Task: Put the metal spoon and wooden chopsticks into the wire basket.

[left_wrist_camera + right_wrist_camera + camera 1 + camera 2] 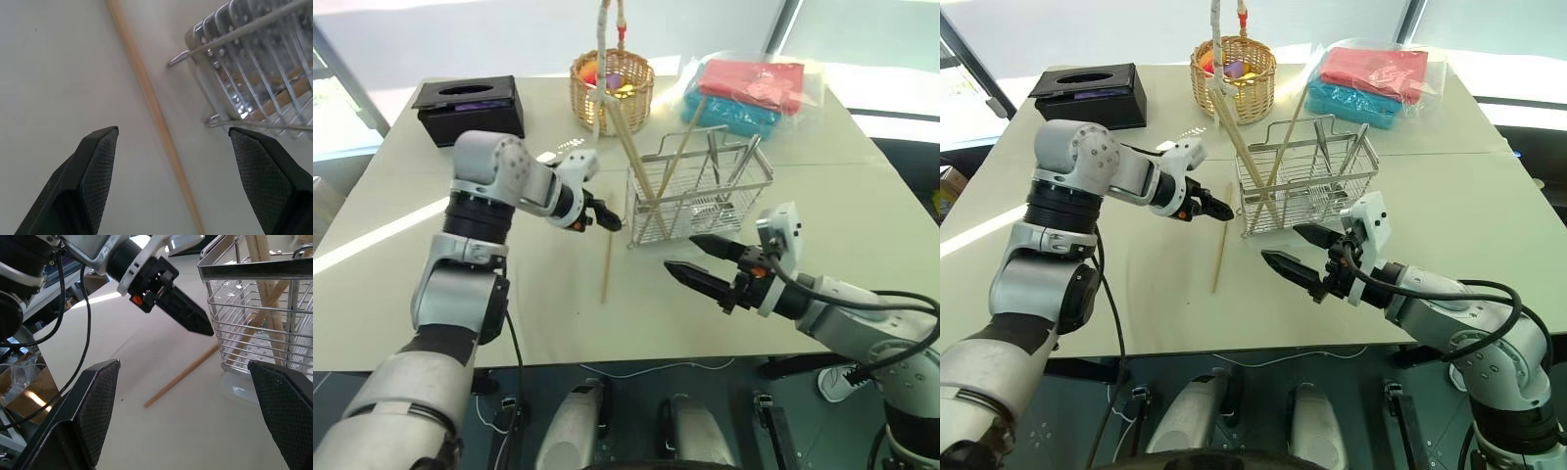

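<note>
The wire basket [700,194] stands mid-table with two wooden chopsticks [683,139] leaning crossed inside it. A slim silver handle [742,163] that looks like the metal spoon leans in its right part. A third chopstick [606,264] lies flat on the table just left of the basket. My left gripper [607,219] points down over that stick's far end, open, and the stick [146,88] runs between its fingers without touching them. My right gripper [680,253] hovers open in front of the basket, holding nothing.
A round wicker basket [612,88] with colourful items sits behind the wire basket. A black tissue box [470,106] is at the back left and a plastic bag of red and blue cloths [749,93] at the back right. The table's front edge [636,364] is close.
</note>
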Robot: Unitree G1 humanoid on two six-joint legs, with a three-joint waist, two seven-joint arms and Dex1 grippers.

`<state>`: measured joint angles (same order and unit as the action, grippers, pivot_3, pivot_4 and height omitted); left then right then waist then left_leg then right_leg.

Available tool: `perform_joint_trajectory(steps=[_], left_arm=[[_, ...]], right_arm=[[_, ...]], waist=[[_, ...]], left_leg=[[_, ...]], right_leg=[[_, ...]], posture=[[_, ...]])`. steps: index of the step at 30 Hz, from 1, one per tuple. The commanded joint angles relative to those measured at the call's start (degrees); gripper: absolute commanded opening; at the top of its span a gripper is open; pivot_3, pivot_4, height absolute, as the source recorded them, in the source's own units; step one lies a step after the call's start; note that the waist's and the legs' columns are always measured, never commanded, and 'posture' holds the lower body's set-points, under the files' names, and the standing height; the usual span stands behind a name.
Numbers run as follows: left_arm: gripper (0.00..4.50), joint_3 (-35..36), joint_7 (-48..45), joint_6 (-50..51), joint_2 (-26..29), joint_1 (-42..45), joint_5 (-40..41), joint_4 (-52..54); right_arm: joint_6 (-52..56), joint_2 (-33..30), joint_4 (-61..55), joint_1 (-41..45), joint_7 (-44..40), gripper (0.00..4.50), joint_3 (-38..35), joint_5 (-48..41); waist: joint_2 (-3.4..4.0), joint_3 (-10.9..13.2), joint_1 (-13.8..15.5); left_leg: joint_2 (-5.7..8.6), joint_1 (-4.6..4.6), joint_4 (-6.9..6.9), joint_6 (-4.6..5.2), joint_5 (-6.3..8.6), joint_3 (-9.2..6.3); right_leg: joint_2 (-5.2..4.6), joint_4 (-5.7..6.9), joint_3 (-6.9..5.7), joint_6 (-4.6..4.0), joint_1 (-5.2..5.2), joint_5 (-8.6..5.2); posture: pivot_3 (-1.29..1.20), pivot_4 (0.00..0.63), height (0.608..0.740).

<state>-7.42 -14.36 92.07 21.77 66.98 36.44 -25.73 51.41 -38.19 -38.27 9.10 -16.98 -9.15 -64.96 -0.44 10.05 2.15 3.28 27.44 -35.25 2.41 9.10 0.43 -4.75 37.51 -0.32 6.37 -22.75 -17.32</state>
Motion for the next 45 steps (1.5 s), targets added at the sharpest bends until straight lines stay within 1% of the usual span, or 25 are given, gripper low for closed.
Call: perform_joint_trajectory(steps=[1,5,13,18,26,33,36,38,41,42,45], left_arm=[[3.81,-2.65,1.33,0.43,0.70,0.87,1.32,1.41],[3.81,-4.97,2.66,0.43,0.14,1.80,0.68,0.47],[3.81,-8.49,2.29,0.43,-0.13,2.90,1.66,-0.15],[3.81,-9.59,2.27,0.43,-1.31,3.44,0.86,-1.38],[3.81,-12.08,0.03,0.43,-1.83,3.09,-2.15,-1.18],[3.81,-14.19,-1.69,0.43,-1.00,2.11,-1.66,0.21],[2.98,-14.57,-1.67,0.43,-0.62,1.77,-0.90,0.76],[2.04,-13.95,-1.45,0.43,-0.91,1.91,-1.15,0.27],[0.39,-12.83,-1.08,0.43,-1.27,2.13,-1.75,-0.47],[0.06,-12.45,-0.99,0.43,-1.36,2.25,-2.04,-0.75],[0.06,-11.62,-0.50,0.43,-1.40,2.32,-2.26,-1.28]], right_arm=[[-1.38,0.74,-2.14,0.29,0.69,4.35,-0.28,-0.22],[-1.51,1.48,-2.65,-0.24,1.50,4.35,-0.40,-0.44],[-2.15,3.14,-3.80,-1.33,3.39,4.35,0.29,-0.34],[-2.72,4.40,-4.44,-2.01,4.52,4.35,1.15,0.32],[-3.59,5.41,-5.05,-2.81,5.45,4.35,1.99,0.91],[-4.04,6.06,-5.54,-3.25,5.75,4.35,2.56,1.39],[-4.33,5.93,-5.58,-3.24,5.80,4.35,2.33,1.27],[-4.45,5.76,-5.54,-3.26,5.76,4.35,2.14,1.16],[-4.47,5.58,-5.59,-3.28,5.77,4.35,1.86,0.85],[-4.43,5.44,-5.52,-3.22,5.70,4.35,1.74,0.76],[-4.32,4.92,-5.42,-3.28,5.45,4.35,1.19,0.42]], waist=[[0.00,0.00,0.01],[0.00,0.00,0.00],[0.00,0.00,-0.03],[0.01,-0.01,0.01],[0.02,-0.01,-0.01],[0.03,-0.02,-0.03],[0.03,-0.02,-0.04],[0.03,-0.02,0.03],[0.03,-0.02,0.03],[0.03,-0.02,0.03],[0.03,-0.02,0.01]], left_leg=[[0.00,0.00,0.00,0.00,0.00,0.00],[0.00,0.00,0.00,0.00,0.00,0.00],[0.00,0.00,0.00,0.00,0.00,0.00],[0.00,0.00,-0.01,0.00,0.00,0.00],[0.00,-0.01,-0.01,-0.01,-0.01,0.00],[0.00,-0.03,-0.01,-0.01,-0.01,0.00],[0.00,-0.03,-0.01,-0.01,-0.01,0.00],[0.00,-0.03,-0.01,-0.01,-0.01,0.00],[0.00,-0.03,-0.01,-0.01,-0.01,0.00],[0.00,-0.03,-0.01,-0.01,-0.01,0.00],[0.00,-0.03,-0.01,0.00,-0.01,0.00]], right_leg=[[0.00,0.00,0.00,0.00,0.00,0.00],[0.00,0.00,0.00,0.00,0.00,0.00],[0.00,0.00,0.00,0.00,0.00,0.00],[0.01,0.01,0.00,0.00,0.01,0.00],[0.01,0.01,0.00,0.00,0.01,0.00],[0.01,0.01,0.00,0.00,0.02,0.00],[0.02,0.01,0.00,-0.01,0.02,0.00],[0.02,0.01,0.00,-0.01,0.01,0.00],[0.01,0.01,0.00,0.00,0.02,0.00],[0.02,0.01,0.00,0.00,0.02,0.00],[0.02,0.02,0.00,0.00,0.02,0.00]], posture=[[0.00,0.150,0.740],[0.00,0.150,0.740],[0.00,0.150,0.740],[0.00,0.150,0.740],[0.00,0.150,0.740],[0.00,0.150,0.740],[0.00,0.150,0.740],[0.00,0.150,0.740],[0.00,0.150,0.740],[0.00,0.150,0.740],[0.00,0.150,0.740]])
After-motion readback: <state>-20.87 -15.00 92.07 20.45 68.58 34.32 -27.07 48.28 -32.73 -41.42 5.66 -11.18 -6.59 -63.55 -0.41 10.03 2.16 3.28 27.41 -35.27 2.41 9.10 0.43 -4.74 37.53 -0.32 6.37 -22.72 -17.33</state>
